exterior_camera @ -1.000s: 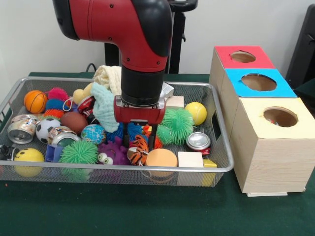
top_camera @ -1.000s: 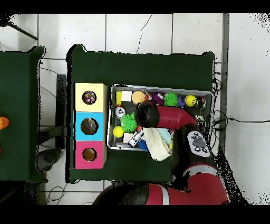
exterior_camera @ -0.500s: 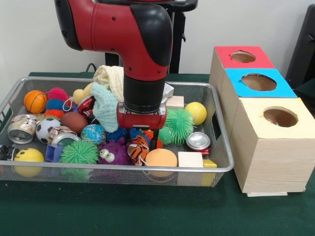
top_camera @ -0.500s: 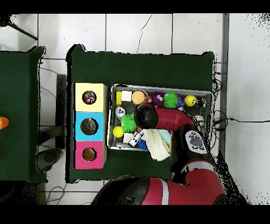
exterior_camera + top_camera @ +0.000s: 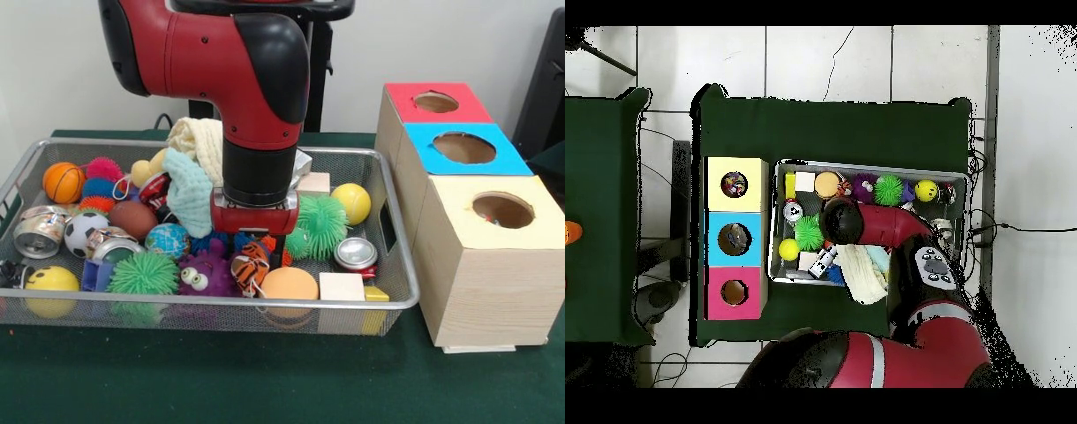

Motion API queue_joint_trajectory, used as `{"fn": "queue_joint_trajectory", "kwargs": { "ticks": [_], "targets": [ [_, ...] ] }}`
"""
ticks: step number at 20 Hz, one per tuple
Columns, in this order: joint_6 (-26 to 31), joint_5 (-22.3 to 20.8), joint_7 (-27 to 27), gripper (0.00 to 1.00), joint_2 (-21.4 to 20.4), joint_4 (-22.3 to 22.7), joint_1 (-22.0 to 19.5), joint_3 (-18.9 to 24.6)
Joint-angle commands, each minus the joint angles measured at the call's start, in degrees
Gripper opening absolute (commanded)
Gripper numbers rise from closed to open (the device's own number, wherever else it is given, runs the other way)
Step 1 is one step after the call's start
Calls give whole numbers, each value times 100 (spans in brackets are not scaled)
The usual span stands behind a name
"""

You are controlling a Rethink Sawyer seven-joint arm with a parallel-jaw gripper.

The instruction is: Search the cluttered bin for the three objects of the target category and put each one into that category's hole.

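My gripper (image 5: pixel 254 254) is down in the wire bin (image 5: pixel 402 269), open, among the toys at its middle. A tiger-striped toy (image 5: pixel 250 268) lies right under it, and one dark finger (image 5: pixel 281 254) shows at the toy's right. A purple spiky toy with eyes (image 5: pixel 201 275) sits to the left and a green spiky ball (image 5: pixel 320 224) to the right. In front lies a light-orange round block. In the overhead view the red arm (image 5: pixel 865 222) covers the gripper. Three boxes with holes stand beside the bin: red (image 5: pixel 437 102), blue (image 5: pixel 465 147), cream (image 5: pixel 503 210).
The bin also holds a yellow ball (image 5: pixel 351 202), a tin can (image 5: pixel 356 253), wooden blocks (image 5: pixel 342 286), a globe ball (image 5: pixel 167 239), another green spiky ball (image 5: pixel 141 274), cloths (image 5: pixel 190 190) and several small balls at the left. The cream box's hole (image 5: pixel 734 185) holds items.
The gripper has sunk lower into the toys. The striped toy and the purple spiky toy have shifted a little under it.
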Motion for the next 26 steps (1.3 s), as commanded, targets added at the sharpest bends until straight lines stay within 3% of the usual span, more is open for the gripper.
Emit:
{"fn": "queue_joint_trajectory", "kwargs": {
  "ticks": [1, 8, 9, 15, 19, 22, 24, 26],
  "targets": [
    [-141, -133, 438, 100, 156, -178, -105, 327],
    [-240, -136, 503, 100, 160, -167, -107, 283],
    [-288, -124, 588, 0, 150, -142, -70, 210],
    [-15, -122, 428, 0, 199, -292, -64, 237],
    [80, -95, 428, 0, -104, -52, -91, 279],
    [195, -3, 472, 0, -807, 642, -194, 420],
    [526, 180, 491, 0, -1672, 1335, -229, 517],
    [826, 339, 536, 0, -2222, 1668, -164, 474]
  ]
}}
